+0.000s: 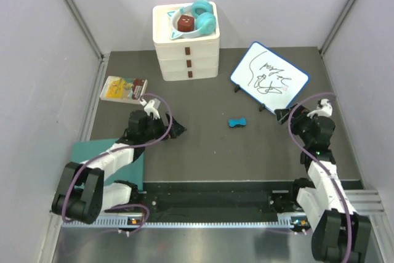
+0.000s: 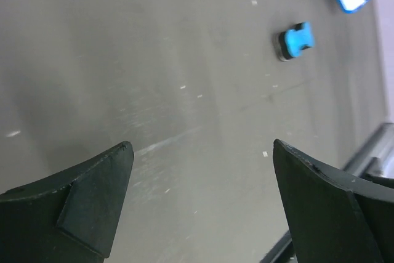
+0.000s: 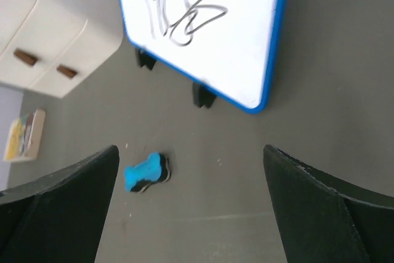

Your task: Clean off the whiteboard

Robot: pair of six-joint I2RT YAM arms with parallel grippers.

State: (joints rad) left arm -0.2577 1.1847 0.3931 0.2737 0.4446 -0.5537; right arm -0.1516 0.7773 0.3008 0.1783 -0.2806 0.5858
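The whiteboard (image 1: 269, 77) is standing tilted on its feet at the far right of the table (image 1: 246, 158), scribbles facing the arms (reachable for wiping), while the left gripper (image 1: 177, 130) and right gripper (image 1: 283, 115) are hovering wide-jawed and empty, flanking the blue eraser (image 1: 237, 122).

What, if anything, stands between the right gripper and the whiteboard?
Nothing visible. In the right wrist view, only bare dark table lies between the open right gripper and the near blue edge of the whiteboard. The small blue eraser lies off to the gripper's left, clear of that path.
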